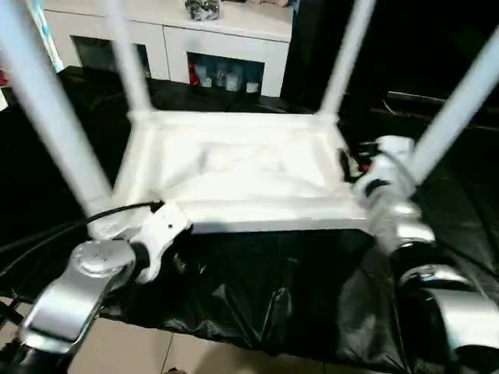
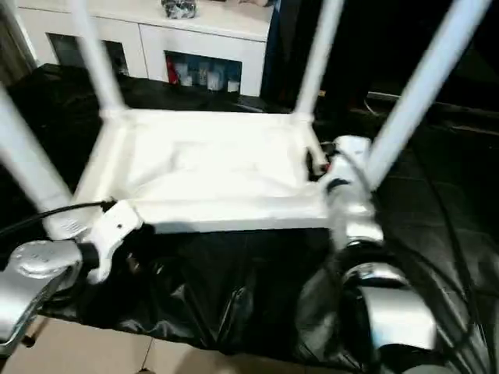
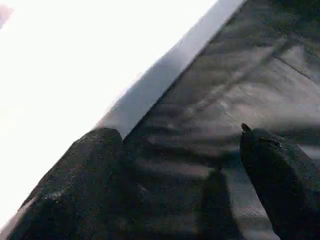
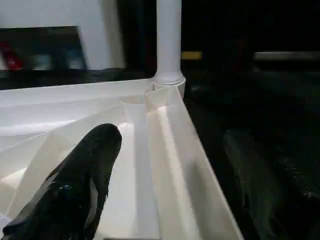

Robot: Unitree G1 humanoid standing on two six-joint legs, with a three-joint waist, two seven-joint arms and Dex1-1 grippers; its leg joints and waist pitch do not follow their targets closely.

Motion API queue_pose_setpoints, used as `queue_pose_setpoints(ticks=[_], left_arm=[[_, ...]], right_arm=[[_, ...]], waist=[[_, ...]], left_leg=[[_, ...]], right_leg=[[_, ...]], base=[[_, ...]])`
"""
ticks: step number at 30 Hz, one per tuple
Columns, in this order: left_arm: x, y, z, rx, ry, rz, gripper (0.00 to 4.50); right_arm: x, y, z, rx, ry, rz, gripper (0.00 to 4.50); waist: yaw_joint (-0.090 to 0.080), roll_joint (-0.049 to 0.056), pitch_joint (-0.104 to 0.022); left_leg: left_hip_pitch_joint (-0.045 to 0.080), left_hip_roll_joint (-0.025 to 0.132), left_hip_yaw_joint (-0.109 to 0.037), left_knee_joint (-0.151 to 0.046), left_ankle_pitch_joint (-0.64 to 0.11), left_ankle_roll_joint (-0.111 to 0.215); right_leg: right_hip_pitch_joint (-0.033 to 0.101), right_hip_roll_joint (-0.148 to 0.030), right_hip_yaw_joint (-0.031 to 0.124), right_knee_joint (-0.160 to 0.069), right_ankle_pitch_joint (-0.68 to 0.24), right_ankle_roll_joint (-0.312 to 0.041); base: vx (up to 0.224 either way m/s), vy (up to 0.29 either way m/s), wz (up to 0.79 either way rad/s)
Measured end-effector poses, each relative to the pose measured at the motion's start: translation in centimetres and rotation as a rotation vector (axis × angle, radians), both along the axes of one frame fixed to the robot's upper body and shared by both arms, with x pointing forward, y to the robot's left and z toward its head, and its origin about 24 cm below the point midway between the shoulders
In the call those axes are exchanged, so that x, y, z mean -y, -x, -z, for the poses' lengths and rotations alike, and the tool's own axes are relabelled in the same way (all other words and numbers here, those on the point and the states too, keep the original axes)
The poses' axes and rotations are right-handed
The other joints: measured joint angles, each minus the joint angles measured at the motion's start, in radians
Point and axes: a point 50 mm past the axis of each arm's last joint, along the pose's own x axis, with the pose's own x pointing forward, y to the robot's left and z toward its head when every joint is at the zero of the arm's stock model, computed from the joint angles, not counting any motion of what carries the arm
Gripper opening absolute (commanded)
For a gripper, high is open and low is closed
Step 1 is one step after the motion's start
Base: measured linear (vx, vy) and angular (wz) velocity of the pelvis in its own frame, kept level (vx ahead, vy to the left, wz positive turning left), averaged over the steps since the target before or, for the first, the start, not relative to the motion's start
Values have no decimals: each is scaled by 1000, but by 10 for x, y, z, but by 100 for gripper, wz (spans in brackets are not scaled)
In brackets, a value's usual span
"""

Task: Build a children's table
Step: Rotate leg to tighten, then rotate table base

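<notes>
L arm point(image 1: 70, 292) low, jaws released; R arm point(image 1: 405, 234) straddles tabletop point(image 1: 234, 167) rim, jaws apart.

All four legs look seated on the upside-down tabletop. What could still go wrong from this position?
The right gripper straddles the white plastic tabletop's side wall; closing or lifting carelessly could tilt it. The tabletop's near edge lies close to the black-draped work table's front, so a pull could slide it off. The tall white legs could foul the forearms.

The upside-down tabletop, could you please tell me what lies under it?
The tabletop rests on the black-draped work table. The black cloth shows around its edges; anything directly beneath is covered.
</notes>
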Motion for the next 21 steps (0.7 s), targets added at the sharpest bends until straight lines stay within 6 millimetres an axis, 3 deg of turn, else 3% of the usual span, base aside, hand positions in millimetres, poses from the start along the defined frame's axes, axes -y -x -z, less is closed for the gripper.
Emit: queue_pose_setpoints(ticks=[5, 12, 21], left_arm=[[8, 0, 2, 82, 67, -26, 445], [9, 18, 4, 240, 259, -197, 445], [-25, 49, -10, 497, 264, -541, 445]], right_arm=[[13, 1, -2, 8, 4, 12, 376], [-27, 11, 6, 90, -19, -301, 376], [-56, 52, 26, 104, -28, -517, 376]], waist=[[-6, 3, 0], [-30, 5, 0], [-29, 10, 2]], left_leg=[[-1, 1, 0, 0, 0, 0], [-1, 12, 1, 0, 0, 0], [-1, 13, 1, 0, 0, 0]], right_leg=[[0, 0, 0, 1, 0, 0], [0, 9, -3, 0, 0, 0], [1, 10, -2, -5, -3, 4]], base=[[0, 0, 0], [0, 0, 0], [0, 0, 0]])
